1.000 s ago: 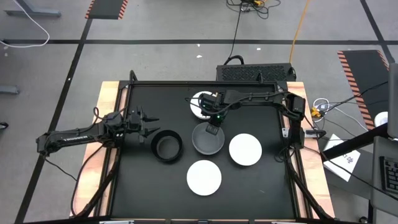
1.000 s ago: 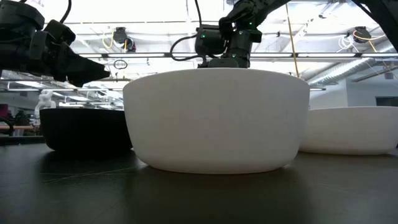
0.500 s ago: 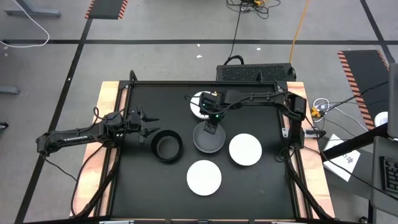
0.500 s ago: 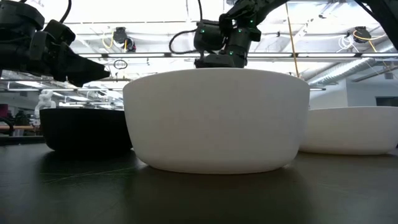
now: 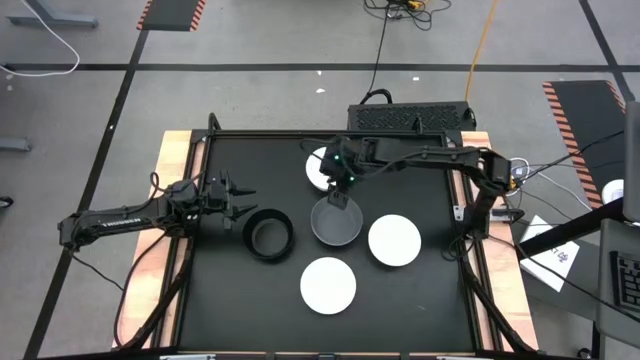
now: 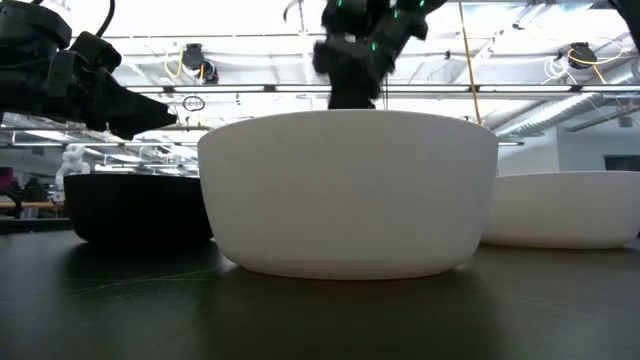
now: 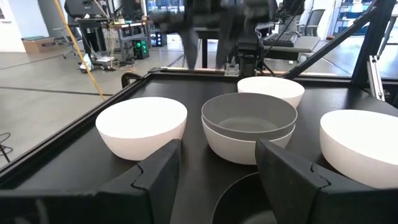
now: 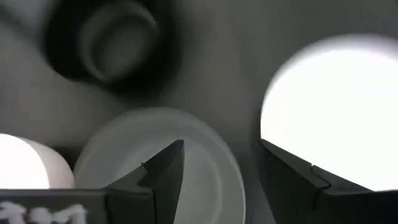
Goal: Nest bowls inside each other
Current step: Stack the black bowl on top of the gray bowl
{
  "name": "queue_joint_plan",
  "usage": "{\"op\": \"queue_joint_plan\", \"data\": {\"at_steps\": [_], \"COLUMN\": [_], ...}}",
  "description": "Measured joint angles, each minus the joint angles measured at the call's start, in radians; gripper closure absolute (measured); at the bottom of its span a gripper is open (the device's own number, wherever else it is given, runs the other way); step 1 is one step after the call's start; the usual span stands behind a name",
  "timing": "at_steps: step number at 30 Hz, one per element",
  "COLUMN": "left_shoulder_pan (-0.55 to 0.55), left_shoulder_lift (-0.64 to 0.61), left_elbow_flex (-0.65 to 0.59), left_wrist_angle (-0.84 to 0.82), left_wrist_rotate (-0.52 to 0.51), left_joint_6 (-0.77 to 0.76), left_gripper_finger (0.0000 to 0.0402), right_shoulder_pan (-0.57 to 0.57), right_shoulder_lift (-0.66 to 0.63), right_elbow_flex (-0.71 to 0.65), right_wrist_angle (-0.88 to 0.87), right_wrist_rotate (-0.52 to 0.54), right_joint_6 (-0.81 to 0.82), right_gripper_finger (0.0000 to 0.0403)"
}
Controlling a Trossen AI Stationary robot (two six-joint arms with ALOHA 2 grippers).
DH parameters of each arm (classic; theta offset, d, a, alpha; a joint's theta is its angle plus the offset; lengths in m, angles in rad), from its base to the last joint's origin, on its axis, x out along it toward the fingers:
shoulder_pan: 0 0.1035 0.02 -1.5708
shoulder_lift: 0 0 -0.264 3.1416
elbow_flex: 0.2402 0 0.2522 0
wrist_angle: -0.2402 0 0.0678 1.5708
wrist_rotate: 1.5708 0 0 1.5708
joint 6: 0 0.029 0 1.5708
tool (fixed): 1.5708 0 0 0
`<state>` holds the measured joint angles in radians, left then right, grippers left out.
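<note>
A grey bowl sits nested in a white bowl at the table's middle. My right gripper hangs open above its far rim, touching nothing; its wrist view looks down on the grey bowl. A black bowl stands to the left. My left gripper waits open just beyond the black bowl's far left side. Two white bowls stand on the table to the right and near side. Another white bowl lies partly under the right arm.
The black table has a raised frame all round, with wooden edges left and right. In the low view the near white bowl fills the middle and hides the nested bowls behind it. Bare surface lies at the near left.
My right gripper has let go of the grey bowl, risen clear of it and gone a little toward the table's far edge. The grey bowl stays where it was, nested.
</note>
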<state>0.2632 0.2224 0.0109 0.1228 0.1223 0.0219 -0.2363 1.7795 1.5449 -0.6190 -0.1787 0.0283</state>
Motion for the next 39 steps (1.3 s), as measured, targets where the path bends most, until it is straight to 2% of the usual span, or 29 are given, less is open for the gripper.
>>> {"op": "queue_joint_plan", "data": {"at_steps": [4,11,16,21,31,35,39], "left_shoulder_pan": [0.0,0.0,0.0,0.0,0.0,0.0,0.0], "left_shoulder_lift": [0.0,0.0,0.0,0.0,0.0,0.0,0.0], "left_elbow_flex": [0.0,0.0,0.0,0.0,0.0,0.0,0.0], "left_wrist_angle": [0.002,0.02,0.039,0.04,0.059,0.064,0.078], "left_wrist_rotate": [0.0,0.0,0.001,0.001,0.01,0.01,0.01], "left_joint_6": [-0.002,-0.009,-0.008,-0.005,-0.001,0.0,0.001], "left_gripper_finger": [0.019,0.019,0.019,0.019,0.019,0.019,0.019], "right_shoulder_pan": [0.04,0.084,0.1,0.083,0.08,0.081,0.081], "right_shoulder_lift": [-0.042,-0.152,-0.287,-0.504,-1.118,-1.332,-1.468], "right_elbow_flex": [-0.011,-0.024,-0.152,-0.418,-0.975,-1.115,-1.2], "right_wrist_angle": [0.125,0.108,0.181,0.311,0.648,0.65,0.639], "right_wrist_rotate": [0.022,0.026,0.025,0.019,0.053,0.095,0.104], "right_joint_6": [-0.059,-0.178,-0.147,-0.064,0.073,0.12,0.14], "right_gripper_finger": [0.025,0.039,0.0397,0.0402,0.0403,0.0403,0.0403]}}
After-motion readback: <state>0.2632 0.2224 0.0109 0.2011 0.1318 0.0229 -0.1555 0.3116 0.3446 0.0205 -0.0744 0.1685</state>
